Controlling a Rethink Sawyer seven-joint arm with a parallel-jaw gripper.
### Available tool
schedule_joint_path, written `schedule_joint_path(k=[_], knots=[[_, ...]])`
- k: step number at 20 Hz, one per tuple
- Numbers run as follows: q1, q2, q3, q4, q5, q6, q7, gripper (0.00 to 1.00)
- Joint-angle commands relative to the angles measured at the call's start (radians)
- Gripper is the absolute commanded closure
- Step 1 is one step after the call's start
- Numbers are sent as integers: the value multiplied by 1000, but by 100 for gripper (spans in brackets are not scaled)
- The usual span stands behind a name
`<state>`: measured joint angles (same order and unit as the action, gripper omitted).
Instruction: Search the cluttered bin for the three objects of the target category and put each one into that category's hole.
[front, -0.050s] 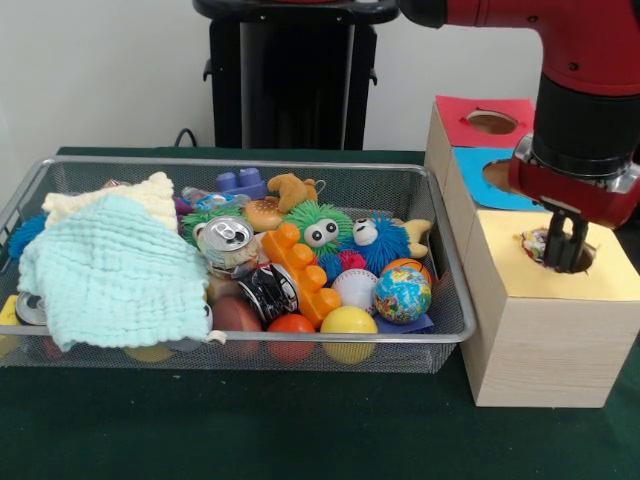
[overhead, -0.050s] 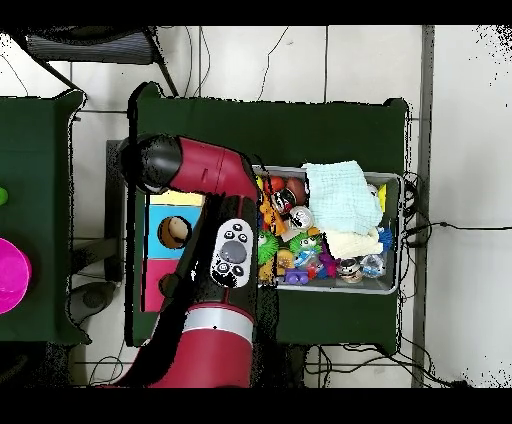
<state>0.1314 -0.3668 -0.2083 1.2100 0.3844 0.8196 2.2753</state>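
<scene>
At left, we see the wire bin (front, -0.050s: 455, 290) holding a pale green cloth (front, -0.050s: 115, 275), a can (front, -0.050s: 228, 240), an orange brick (front, -0.050s: 300, 270) and a globe ball (front, -0.050s: 403, 293). At right, the gripper (front, -0.050s: 563, 255) reaches into the yellow box's hole (front, -0.050s: 585, 257), closed beside a crinkled colourful item (front, -0.050s: 533, 243).

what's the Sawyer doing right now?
It's sorting items out of the wire bin into a wooden box with three coloured holes. The end effector is down at the yellow-topped hole, with a small multicoloured item at the hole's rim beside it. The bin is full: balls, a can, fuzzy toys, plastic bricks, and a mint cloth covering one end.
</scene>
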Motion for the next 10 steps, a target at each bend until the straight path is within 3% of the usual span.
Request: schedule_joint_path(k=[1,10], knots=[[-14,46,5,95,-82,176,100,100],[-33,101,49,79,-61,60,92,100]])
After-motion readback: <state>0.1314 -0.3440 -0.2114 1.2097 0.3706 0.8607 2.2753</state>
